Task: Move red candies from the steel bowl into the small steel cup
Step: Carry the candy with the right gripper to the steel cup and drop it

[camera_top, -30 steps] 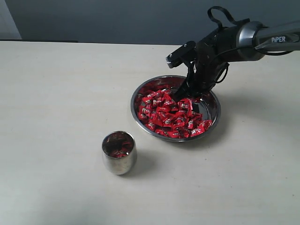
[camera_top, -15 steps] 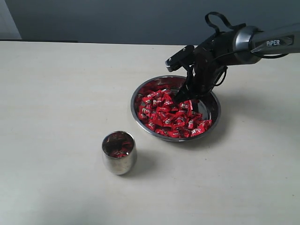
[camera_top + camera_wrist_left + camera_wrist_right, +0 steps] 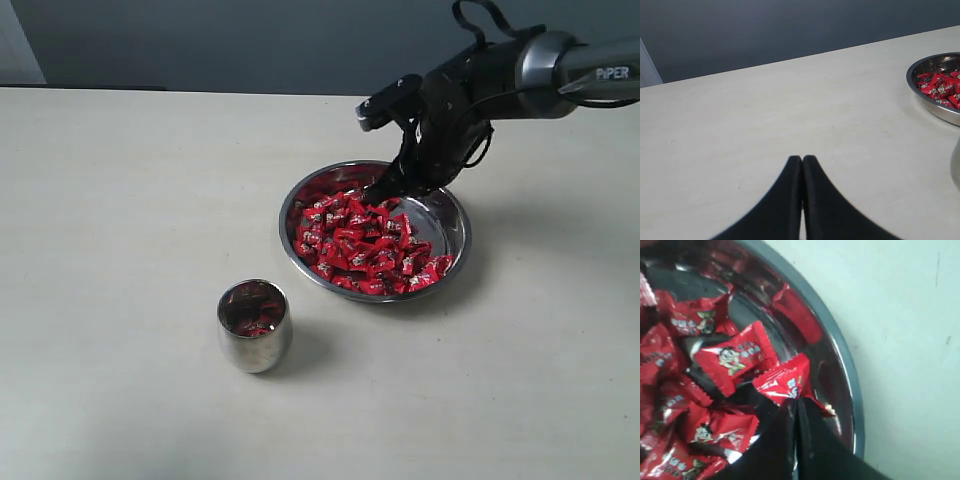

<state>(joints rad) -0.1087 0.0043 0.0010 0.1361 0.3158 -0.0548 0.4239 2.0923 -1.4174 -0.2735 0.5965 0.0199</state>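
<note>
A pale cream bench (image 3: 120,200) meets a dark grey wall (image 3: 250,40). The shallow steel bowl (image 3: 447,215) holds a heap of red candies (image 3: 360,248). The small steel cup (image 3: 255,345), well apart, shows a few inside. Over the bowl the right pincer (image 3: 796,401) is clenched on a single candy (image 3: 784,382) by its crimped end. The left pincer (image 3: 802,167) is pressed together, empty.

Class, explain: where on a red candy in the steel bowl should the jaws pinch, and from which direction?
Pinch a red candy by its flat crimped end, coming from above: the steel bowl rim likely blocks side approaches, and that thin edge fits between narrow jaws.
</note>
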